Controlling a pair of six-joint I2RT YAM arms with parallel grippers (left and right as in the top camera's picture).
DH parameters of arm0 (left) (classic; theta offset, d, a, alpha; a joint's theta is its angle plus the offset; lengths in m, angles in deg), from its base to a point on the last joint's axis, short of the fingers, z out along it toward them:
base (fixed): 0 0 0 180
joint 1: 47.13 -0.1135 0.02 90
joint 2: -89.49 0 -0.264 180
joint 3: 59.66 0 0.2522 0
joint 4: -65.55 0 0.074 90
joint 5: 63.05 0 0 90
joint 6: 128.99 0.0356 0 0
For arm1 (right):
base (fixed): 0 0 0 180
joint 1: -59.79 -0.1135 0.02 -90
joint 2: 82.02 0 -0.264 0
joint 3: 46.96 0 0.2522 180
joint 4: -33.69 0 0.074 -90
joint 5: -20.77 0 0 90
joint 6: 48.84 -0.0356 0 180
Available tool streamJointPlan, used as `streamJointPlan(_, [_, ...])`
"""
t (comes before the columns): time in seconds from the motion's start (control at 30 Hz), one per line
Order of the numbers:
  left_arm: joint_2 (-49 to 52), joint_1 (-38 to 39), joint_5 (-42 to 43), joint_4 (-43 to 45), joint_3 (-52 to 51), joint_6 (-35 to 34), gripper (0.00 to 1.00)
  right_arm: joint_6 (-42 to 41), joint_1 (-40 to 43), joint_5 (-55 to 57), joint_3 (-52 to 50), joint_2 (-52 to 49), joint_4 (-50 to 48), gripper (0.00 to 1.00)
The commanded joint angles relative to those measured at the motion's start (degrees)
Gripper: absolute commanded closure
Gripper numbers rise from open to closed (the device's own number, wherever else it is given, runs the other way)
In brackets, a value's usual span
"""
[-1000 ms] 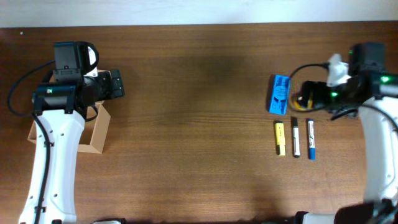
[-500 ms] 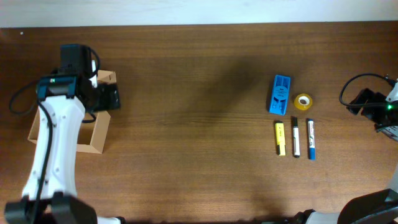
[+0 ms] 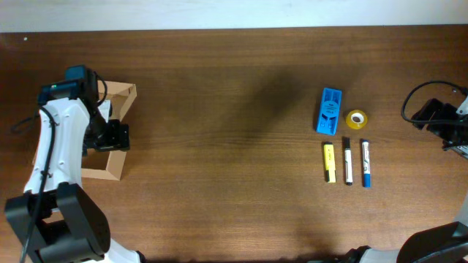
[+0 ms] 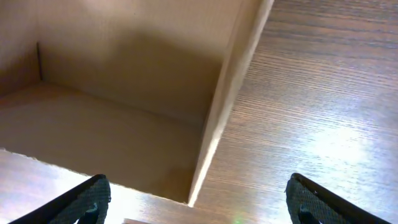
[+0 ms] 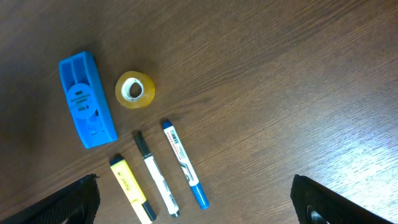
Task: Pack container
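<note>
The left arm bends over the open tan-brown cardboard box [image 3: 129, 109] at the left end of the brown wooden table [image 3: 227, 153], with the left gripper [image 4: 198, 202] spread wide above the box's right wall and holding nothing. The right gripper [image 5: 199, 208] hangs at the far right, likewise spread and empty, to the right of a blue-capped white marker [image 5: 182, 163] whose printed label is too small to read.
</note>
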Motion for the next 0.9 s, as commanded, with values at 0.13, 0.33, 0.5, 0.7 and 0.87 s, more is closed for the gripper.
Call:
streamJointPlan(0.13, [3.5, -1.4, 4.1, 1.2, 0.4, 5.1, 0.11, -0.3, 0.0, -0.5, 1.4, 0.7, -0.4, 0.01])
streamJointPlan(0.33, [8.6, -1.4, 4.0, 3.0, 0.4, 5.5, 0.18, -0.7, 0.0, -0.8, 1.4, 0.7, -0.6, 0.01])
streamJointPlan(0.5, [11.6, -1.4, 4.0, 4.9, 0.4, 5.5, 0.53, -0.7, 0.0, -0.8, 1.4, 0.7, -0.5, 0.01])
streamJointPlan(0.7, [12.3, -1.3, 4.0, 6.5, 0.5, 1.7, 0.98, -0.7, 0.0, -0.8, 1.4, 0.7, -0.5, 0.01])
streamJointPlan(0.87, [12.3, -0.2, 5.6, 5.4, 1.5, -1.9, 0.98, -0.7, 0.0, -0.8, 1.4, 0.7, -0.5, 0.01])
